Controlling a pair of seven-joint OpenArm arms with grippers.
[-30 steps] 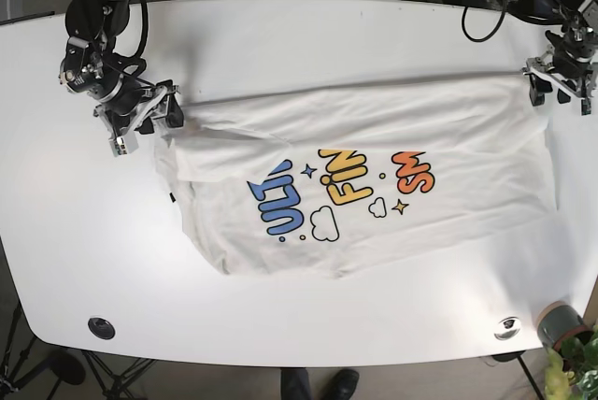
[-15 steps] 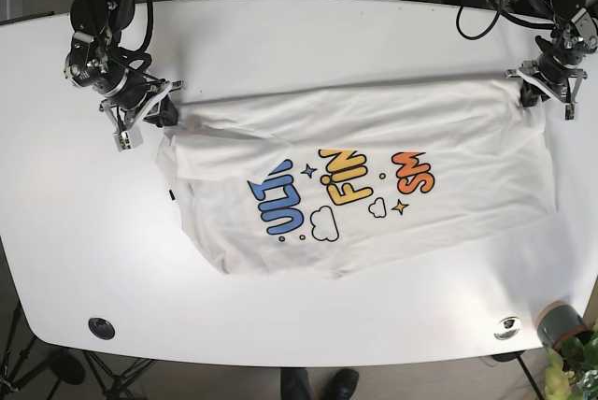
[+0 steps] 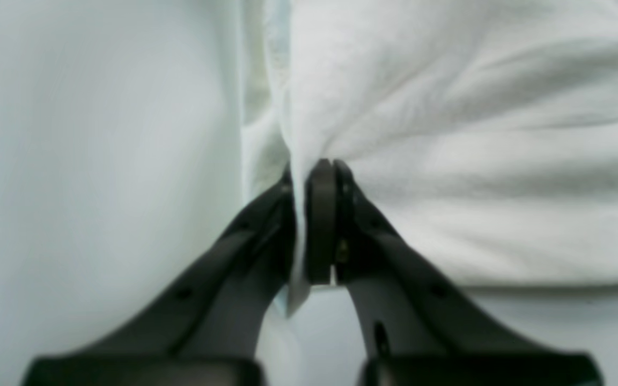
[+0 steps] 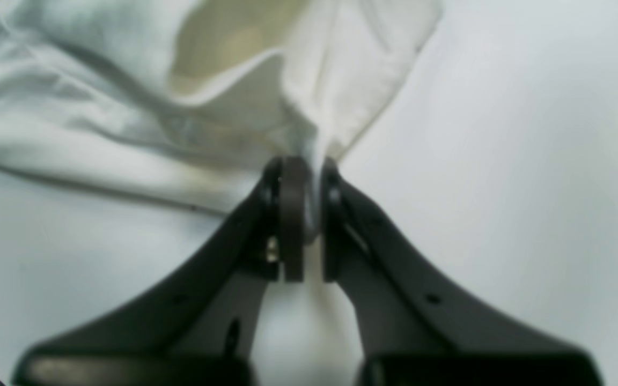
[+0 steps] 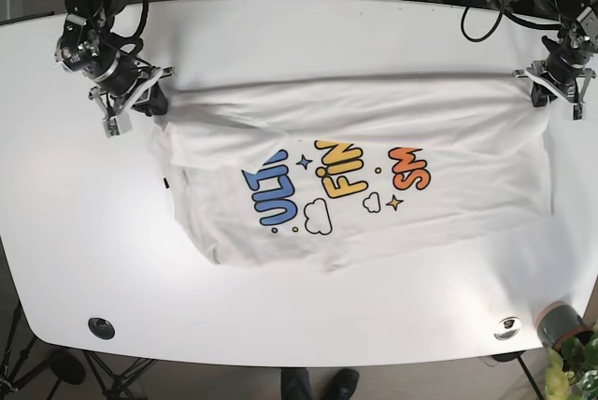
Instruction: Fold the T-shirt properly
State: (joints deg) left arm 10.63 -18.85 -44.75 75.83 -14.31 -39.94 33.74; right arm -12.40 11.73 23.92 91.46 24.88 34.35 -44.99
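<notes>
**Both corners pinched, cloth drawn taut**

White table (image 5: pixel 280 35) carries the T-shirt (image 5: pixel 364 185), spread print-up across its middle, far edge stretched in a straight line between our two arms. To do this step well, we judge both arms should move together with even tension, so the cloth neither sags nor slips. Our left gripper (image 3: pixel 314 225) is clenched on one far corner; our right gripper (image 4: pixel 301 220) is clamped on the other.

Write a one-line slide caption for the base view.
Both arms stretch a white printed T-shirt taut across the white table, left end effector and right end effector each pinching a far corner.
</notes>
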